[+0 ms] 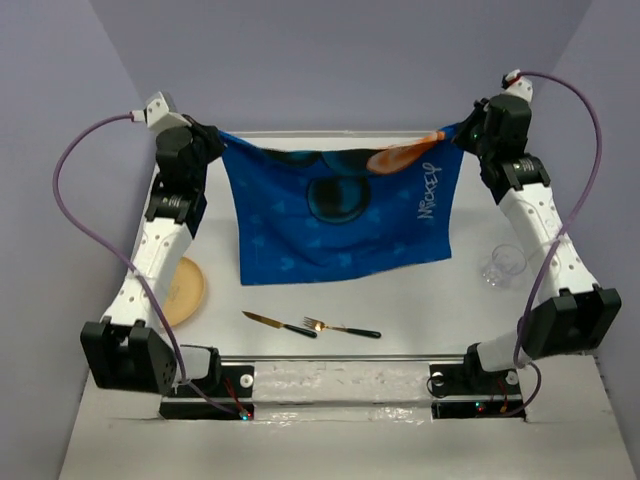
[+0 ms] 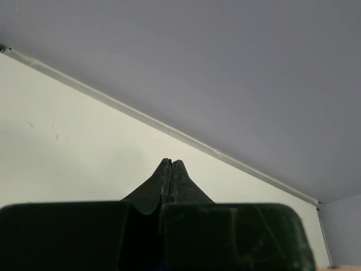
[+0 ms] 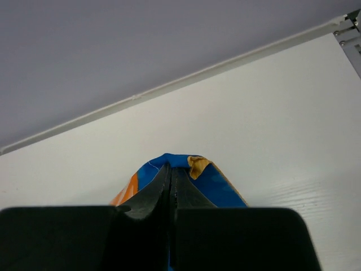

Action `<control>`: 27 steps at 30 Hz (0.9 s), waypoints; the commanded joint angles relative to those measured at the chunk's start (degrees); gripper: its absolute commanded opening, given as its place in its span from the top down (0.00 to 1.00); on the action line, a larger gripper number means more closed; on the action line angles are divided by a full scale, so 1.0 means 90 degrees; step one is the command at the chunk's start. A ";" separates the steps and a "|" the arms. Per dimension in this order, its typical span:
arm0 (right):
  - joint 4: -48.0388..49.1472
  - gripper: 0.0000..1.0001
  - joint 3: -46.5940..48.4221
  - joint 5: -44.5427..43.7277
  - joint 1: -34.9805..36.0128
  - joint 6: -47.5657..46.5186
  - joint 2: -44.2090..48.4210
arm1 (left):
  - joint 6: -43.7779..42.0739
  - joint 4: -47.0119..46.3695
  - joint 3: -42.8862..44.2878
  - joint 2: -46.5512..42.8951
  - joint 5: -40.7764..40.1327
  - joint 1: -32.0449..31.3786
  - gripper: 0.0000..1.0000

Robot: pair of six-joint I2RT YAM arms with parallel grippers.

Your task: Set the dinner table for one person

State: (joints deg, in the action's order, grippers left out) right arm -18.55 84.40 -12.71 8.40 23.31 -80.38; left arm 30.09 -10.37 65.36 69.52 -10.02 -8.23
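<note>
Left gripper (image 1: 214, 140): fingers pressed together, seemingly pinching the cloth mat (image 1: 340, 215) at one top corner, though its wrist view shows hardly any fabric.
Right gripper (image 3: 170, 167): clamped on the other top corner, blue and orange fabric bulging past the fingertips.
Cloth mat: stretched between both grippers, hanging below them.
Dinner table (image 1: 430, 300): beneath the fingers and mat.
Knife (image 1: 278, 323), fork (image 1: 343, 328): on the table, below the mat's lower edge.

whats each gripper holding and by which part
Both hold the blue cloth mat by its upper corners: left gripper the left corner, right gripper the right.
</note>
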 commanded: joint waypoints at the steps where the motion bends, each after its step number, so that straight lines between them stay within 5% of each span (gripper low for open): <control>1: 0.0168 1.00 0.1859 0.0523 -0.0367 -0.0139 -0.0423 | -0.0042 -0.0011 0.1856 0.0487 0.0595 0.0484 1.00; 5: -0.0049 1.00 0.2828 0.0542 -0.0445 -0.0285 -0.0766 | -0.0032 0.0186 0.2522 0.0714 0.0840 0.0846 1.00; 11: 0.0117 1.00 0.1524 0.0758 -0.0445 -0.0159 -0.0493 | 0.0260 -0.0136 0.1529 0.0343 0.1084 0.0866 1.00; 20: 0.1454 1.00 -0.2644 0.1285 -0.0445 0.0553 0.0152 | 0.1118 -0.1454 -0.2416 -0.0614 0.1358 0.0866 1.00; 27: 0.1758 1.00 -0.4094 0.1744 -0.0445 0.0838 -0.0083 | 0.1237 -0.2080 -0.4525 -0.0722 0.1475 0.0866 1.00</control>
State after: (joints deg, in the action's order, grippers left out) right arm -9.43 49.74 -0.01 4.82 28.99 -82.35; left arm 40.21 -20.10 29.08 66.57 2.39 -0.62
